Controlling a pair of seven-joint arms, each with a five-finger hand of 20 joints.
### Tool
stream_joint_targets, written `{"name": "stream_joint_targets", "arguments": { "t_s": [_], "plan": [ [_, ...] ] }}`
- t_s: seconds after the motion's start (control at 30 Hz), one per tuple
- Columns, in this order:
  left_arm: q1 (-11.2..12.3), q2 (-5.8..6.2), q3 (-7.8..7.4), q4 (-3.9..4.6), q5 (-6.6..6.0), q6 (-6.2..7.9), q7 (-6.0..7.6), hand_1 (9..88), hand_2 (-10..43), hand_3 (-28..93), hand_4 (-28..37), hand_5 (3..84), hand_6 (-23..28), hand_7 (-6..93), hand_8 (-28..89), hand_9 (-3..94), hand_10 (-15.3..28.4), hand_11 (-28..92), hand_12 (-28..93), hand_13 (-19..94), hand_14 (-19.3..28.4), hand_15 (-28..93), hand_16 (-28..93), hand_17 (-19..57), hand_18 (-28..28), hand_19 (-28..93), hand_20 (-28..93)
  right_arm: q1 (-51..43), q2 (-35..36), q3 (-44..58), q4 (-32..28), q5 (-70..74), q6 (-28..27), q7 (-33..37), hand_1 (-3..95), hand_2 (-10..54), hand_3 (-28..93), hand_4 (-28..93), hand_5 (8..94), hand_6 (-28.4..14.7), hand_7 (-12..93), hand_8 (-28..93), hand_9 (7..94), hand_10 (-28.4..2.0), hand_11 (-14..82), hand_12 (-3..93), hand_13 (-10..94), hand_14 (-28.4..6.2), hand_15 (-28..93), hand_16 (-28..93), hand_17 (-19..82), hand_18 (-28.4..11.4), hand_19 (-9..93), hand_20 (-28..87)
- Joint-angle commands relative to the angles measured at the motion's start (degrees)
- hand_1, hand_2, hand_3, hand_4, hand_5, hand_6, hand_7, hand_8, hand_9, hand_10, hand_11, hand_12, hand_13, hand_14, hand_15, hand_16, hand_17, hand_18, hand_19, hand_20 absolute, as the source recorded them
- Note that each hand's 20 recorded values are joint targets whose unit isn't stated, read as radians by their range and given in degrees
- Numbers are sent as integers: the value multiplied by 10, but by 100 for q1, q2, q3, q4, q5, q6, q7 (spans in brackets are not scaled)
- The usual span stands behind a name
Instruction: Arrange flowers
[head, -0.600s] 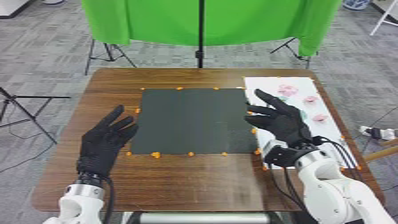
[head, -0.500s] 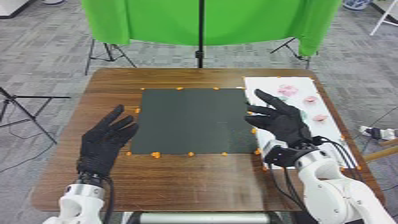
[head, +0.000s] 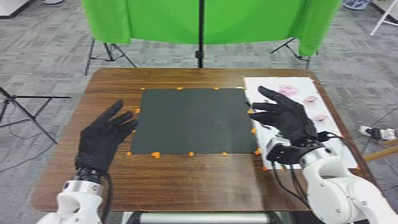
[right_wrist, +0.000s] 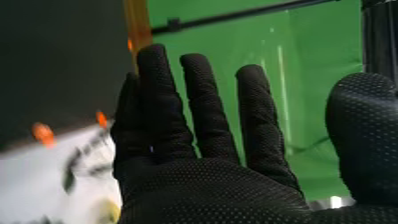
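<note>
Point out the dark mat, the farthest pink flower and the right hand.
Dark mat (head: 191, 122): head view, its middle.
Farthest pink flower (head: 288, 90): head view, its petals.
Right hand (right_wrist: 209, 187): right wrist view, its palm.

The desk (head: 200, 187) was brown with a darker streaked wood grain, and the mat (head: 191, 122) on it was a plain, dark greenish grey. To the right, the flowers (head: 288, 90) showed pale pink against a white sheet (head: 258, 84). Bright orange dabs (head: 156, 155) dotted the mat's edges. The left hand (head: 99, 140) was black; the right hand (head: 286, 119) was black too, patterned with tiny pale specks. Both arms (head: 338, 192) were white. At the far side, the cloth (head: 160, 25) was vivid green, the pole (head: 201, 30) black, and the floor (head: 360, 85) mottled grey.
</note>
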Motion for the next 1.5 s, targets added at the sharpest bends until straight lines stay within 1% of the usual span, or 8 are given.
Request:
{"name": "stream_joint_targets", "arguments": {
  "t_s": [0.03,0.23,0.3,0.53,0.87,1.1,1.33,1.5],
  "plan": [
    [53,152,-36,-45,-85,77,148,260,83,792,-233,388,91,138,-105,375,206,256,106,287,284,555,-94,-78,249,563,109,-562,874,232,-505,-1906,1366,993,217,21,805,-275,445,-11,168,-134,530,-179,294,144,463,-191,535,95,146,-232,687,298],
    [59,21,-58,-23,-13,32,20,259,82,793,-233,388,91,138,-105,375,207,255,107,287,284,555,-94,-78,249,564,109,-159,1103,-265,-812,-4231,1472,3295,267,-18,789,-258,504,-48,168,-133,572,-201,451,153,561,-176,666,79,279,-224,888,285],
    [92,-13,-51,-36,-5,-28,17,259,82,794,-233,388,91,138,-105,376,207,256,107,288,284,555,-94,-78,249,564,109,-85,1139,-449,-838,-5036,1180,3885,288,-28,787,-253,528,-57,165,-129,598,-206,477,155,598,-166,682,87,316,-218,928,246],
    [82,-61,-98,-47,37,-75,-45,260,82,793,-233,387,91,138,-105,376,207,257,108,288,284,556,-95,-78,249,564,109,126,1122,-938,-638,-6488,-70,4862,367,-94,760,-244,585,-63,159,-122,650,-186,507,171,679,-136,695,110,397,-218,932,323],
    [76,-37,14,-48,28,-56,-18,260,82,793,-230,388,92,139,-105,381,209,261,108,289,284,557,-95,-78,249,565,108,465,1177,-1608,-278,-7403,-837,5372,394,-95,752,-246,664,-60,186,-121,707,-172,509,179,738,-116,682,123,455,-215,932,350],
    [16,-71,44,-30,63,-82,-120,260,82,794,-229,391,95,140,-104,383,210,264,109,291,284,558,-95,-78,249,566,108,818,1141,-1950,-56,-7396,-1261,5521,394,-95,743,-245,678,-58,207,-123,715,-172,515,188,747,-115,676,132,461,-216,932,357],
    [24,-56,19,-40,69,-83,-128,262,82,794,-229,393,96,140,-105,384,211,266,108,290,284,561,-95,-78,248,566,107,1310,1081,-2509,318,-7414,-1561,5582,378,-95,733,-250,673,-61,207,-125,702,-177,522,193,734,-119,684,139,451,-221,932,363],
    [50,-70,-27,-67,79,-87,-161,262,82,795,-228,394,96,141,-105,384,211,266,107,291,284,562,-97,-78,248,566,107,1601,1016,-2988,529,-7599,-2163,5645,380,-95,729,-251,684,-59,219,-123,700,-178,523,191,732,-120,687,137,451,-221,932,362]
  ]
}}
